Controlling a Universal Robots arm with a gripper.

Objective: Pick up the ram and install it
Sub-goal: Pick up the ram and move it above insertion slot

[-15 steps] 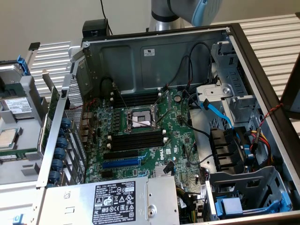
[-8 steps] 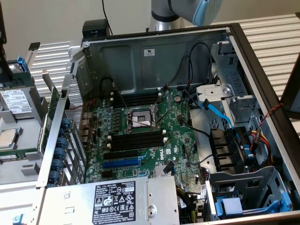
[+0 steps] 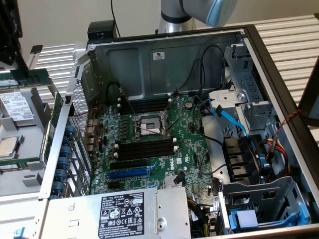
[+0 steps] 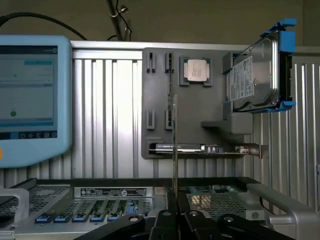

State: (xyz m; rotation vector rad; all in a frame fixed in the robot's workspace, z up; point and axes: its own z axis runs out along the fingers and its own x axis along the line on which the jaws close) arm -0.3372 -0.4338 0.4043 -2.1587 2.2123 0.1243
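Note:
In the wrist view my gripper [image 4: 175, 209] is shut on the ram [image 4: 175, 145]. The ram shows edge-on as a thin green-and-gold strip standing straight out from the black fingers [image 4: 163, 222]. It hangs above the grey parts holder [image 4: 200, 120], beside the case. The exterior view shows part of the arm, and part of the gripper and the held ram at the upper left. Long black memory slots [image 3: 144, 149] lie empty on the green motherboard [image 3: 189, 149], on either side of the CPU socket [image 3: 147, 124].
The holder carries a CPU [image 4: 196, 70], an upright hard drive [image 4: 255, 75] and a card [image 4: 180, 148]. A teach pendant [image 4: 27, 97] stands beside it. Inside the case are a blue expansion slot [image 3: 129, 173], the power supply [image 3: 124, 214], loose cables [image 3: 234, 119] and drive cages [image 3: 259, 209].

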